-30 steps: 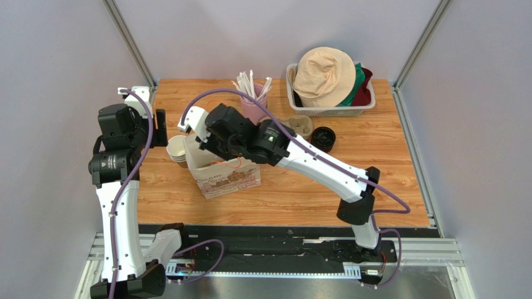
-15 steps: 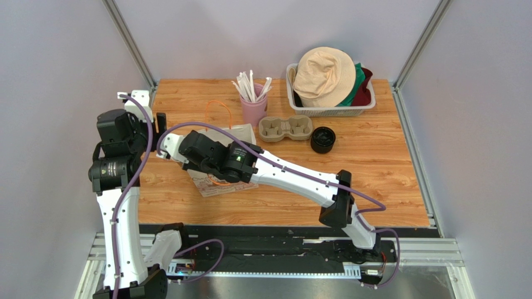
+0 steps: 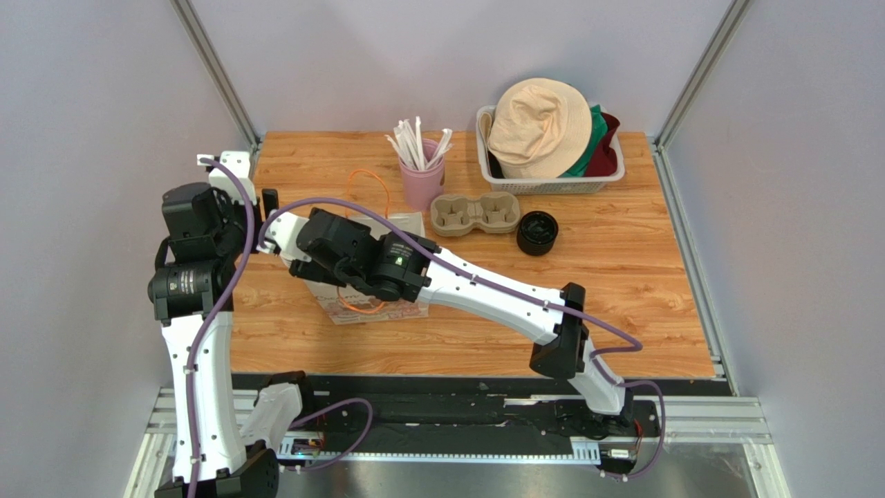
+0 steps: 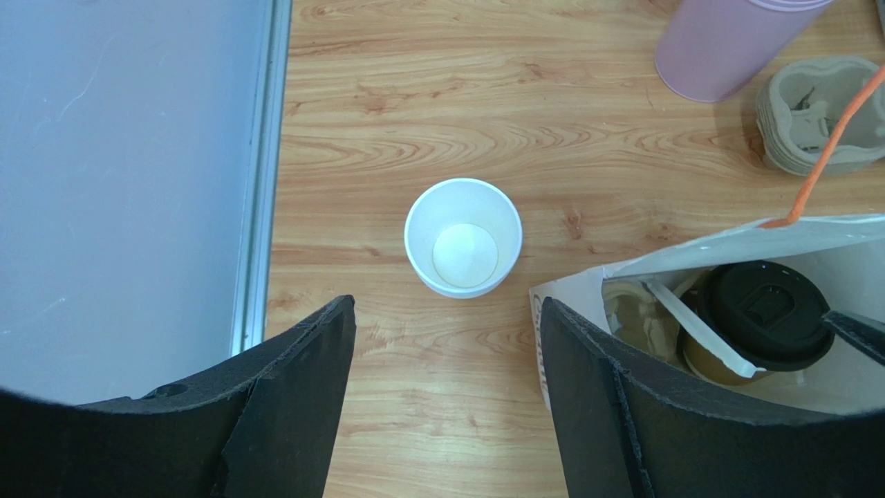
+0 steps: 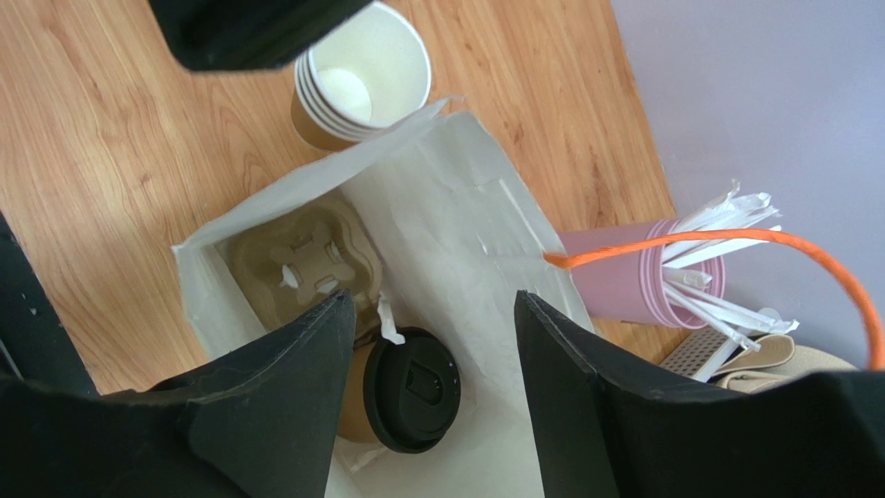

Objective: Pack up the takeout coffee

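Coffee [image 5: 413, 389] sits inside the bag [image 5: 457, 228], low at its bottom with the black lid facing up, just beside a cardboard carrier [image 5: 301, 265] that is also in the bag. Whether it stands fully upright or leans is hard to tell.

The right gripper [image 5: 431, 311] hangs over the bag's mouth, jaws apart, holding nothing. The left gripper [image 4: 447, 311] hovers outside the bag above a stack of cups [image 4: 462, 239], also spread and empty.

The cup looks light, with thin paper walls that would dent under a hard squeeze, and a pressed-on lid that could pop off. The safest hold is probably gentle, across the wall just under the lid's rim, where it is stiffest.
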`<state>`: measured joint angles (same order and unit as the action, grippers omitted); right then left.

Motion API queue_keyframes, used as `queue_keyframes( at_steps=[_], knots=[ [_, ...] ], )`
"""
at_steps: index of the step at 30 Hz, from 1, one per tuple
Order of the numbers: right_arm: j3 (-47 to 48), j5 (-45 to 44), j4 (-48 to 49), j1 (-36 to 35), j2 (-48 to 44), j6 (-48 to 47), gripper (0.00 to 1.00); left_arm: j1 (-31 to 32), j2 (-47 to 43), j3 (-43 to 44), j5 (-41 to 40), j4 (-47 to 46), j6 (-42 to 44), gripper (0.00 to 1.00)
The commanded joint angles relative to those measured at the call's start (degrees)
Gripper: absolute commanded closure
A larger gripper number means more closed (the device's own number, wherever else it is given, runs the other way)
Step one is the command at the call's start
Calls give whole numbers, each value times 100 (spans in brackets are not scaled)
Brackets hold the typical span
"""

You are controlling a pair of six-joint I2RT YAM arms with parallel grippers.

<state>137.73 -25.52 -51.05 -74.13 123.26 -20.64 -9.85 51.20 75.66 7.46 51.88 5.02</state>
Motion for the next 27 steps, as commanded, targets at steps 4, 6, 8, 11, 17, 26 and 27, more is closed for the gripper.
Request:
queue_keyframes(
  at_steps=[4, 6, 8, 11, 17, 26, 27],
  knots=[
    [605, -418, 621, 56, -425, -150, 36, -96, -40, -42, 211, -160, -89, 25],
    [623, -533, 701, 144, -539, -229, 35, -114, -40, -51, 308, -160, -80, 25],
    [641, -674, 780, 310, -628, -212, 35, -131, -40, -86, 457, -160, -54, 25],
    [632, -805, 868, 539, -873, -203, 35, -158, -22, -95, 746, -143, -27, 25],
    [264, -841, 746, 1145, -1524, 165, 36, -193, -22, -95, 1212, -99, -1, 25],
    [-2380, 442, 675, 1849, -2903, 1097, 39, -176, 127, 81, 2022, 112, 113, 22],
    [-2696, 503, 710, 1858, -2939, 1202, 39, -176, 144, 98, 2066, 121, 114, 22]
  ],
)
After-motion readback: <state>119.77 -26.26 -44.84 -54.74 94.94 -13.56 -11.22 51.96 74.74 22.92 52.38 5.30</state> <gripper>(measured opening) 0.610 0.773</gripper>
